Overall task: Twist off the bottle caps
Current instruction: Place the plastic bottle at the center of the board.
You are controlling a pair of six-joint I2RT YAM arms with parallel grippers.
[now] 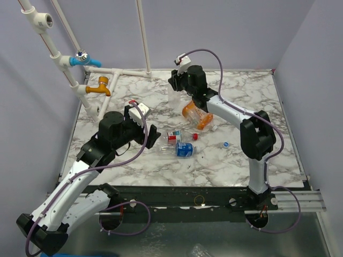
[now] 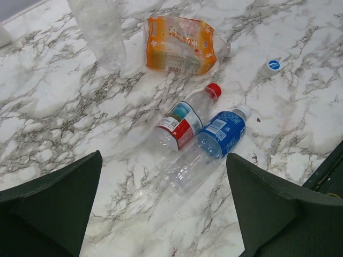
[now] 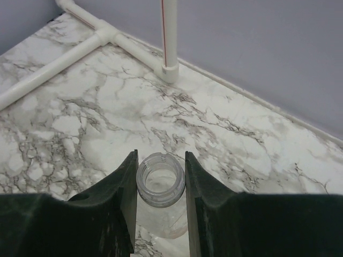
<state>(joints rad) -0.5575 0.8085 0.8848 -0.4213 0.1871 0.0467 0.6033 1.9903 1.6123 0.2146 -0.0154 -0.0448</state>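
Clear plastic sits in our right gripper [image 3: 161, 163], its jaws clamped on the neck of the plain bottle [image 3: 161, 219], which stands upright and uncapped near the back of the marble table [image 3: 80, 123]. Our left gripper [image 2: 163, 160] hangs with jaws wide apart above the red-labelled bottle [image 2: 179, 126], its red cap [image 2: 214, 90] on, and the blue-labelled bottle [image 2: 221, 134] lying against it. We see the orange bottle [image 2: 179, 45] lying beyond them and a blue-and-white cap [image 2: 273, 65] loose on the table.

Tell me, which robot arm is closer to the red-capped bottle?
Left. The left fingers hover open just short of the red-capped bottle; the right fingers are farther back, clamped on the plain bottle.
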